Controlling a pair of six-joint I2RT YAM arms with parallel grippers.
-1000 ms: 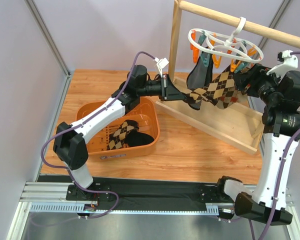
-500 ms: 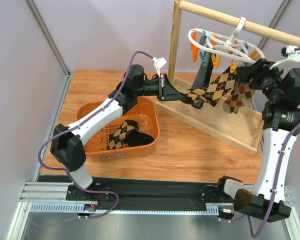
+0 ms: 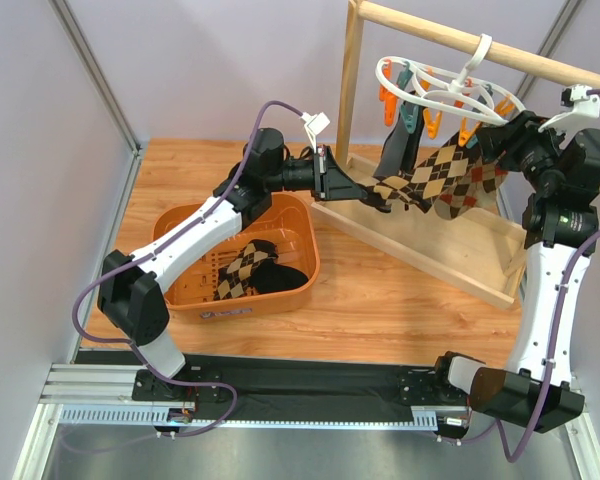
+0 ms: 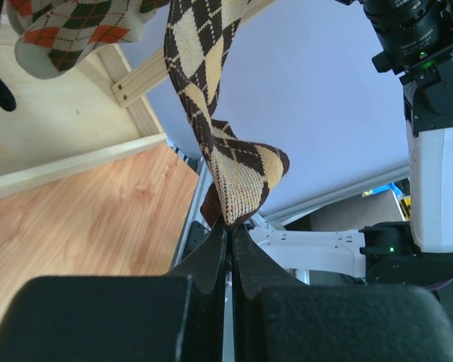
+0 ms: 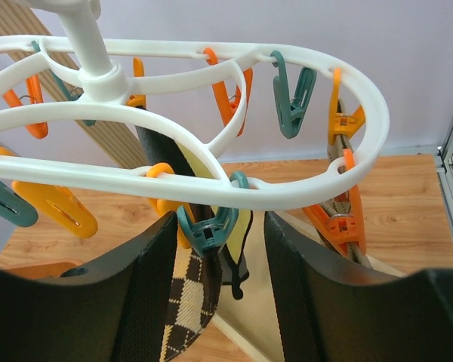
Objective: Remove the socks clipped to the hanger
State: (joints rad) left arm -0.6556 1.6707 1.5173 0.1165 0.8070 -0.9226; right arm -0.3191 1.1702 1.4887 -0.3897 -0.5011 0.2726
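Note:
The white ring hanger (image 3: pixel 450 92) hangs by its hook from the wooden rail. A brown-and-tan argyle sock (image 3: pixel 425 178) stretches from a teal clip (image 5: pixel 209 230) down-left to my left gripper (image 3: pixel 372 196). The left gripper (image 4: pixel 230 226) is shut on that sock's toe (image 4: pixel 241 177). My right gripper (image 3: pixel 494 148) is open just under the hanger's rim (image 5: pixel 287 196), its fingers either side of the teal clip without touching it. A black-and-yellow sock (image 3: pixel 395 150) and a grey-and-orange argyle sock (image 3: pixel 477 190) hang clipped beside it.
An orange basket (image 3: pixel 305 250) at the left holds several removed socks (image 3: pixel 250 268). The wooden rail frame (image 3: pixel 352 90) stands on a wooden tray base (image 3: pixel 460 255) below the hanger. Empty orange and teal clips hang round the ring.
My right gripper has moved to the hanger ring round the teal clip. My left gripper has barely moved, still holding the argyle sock.

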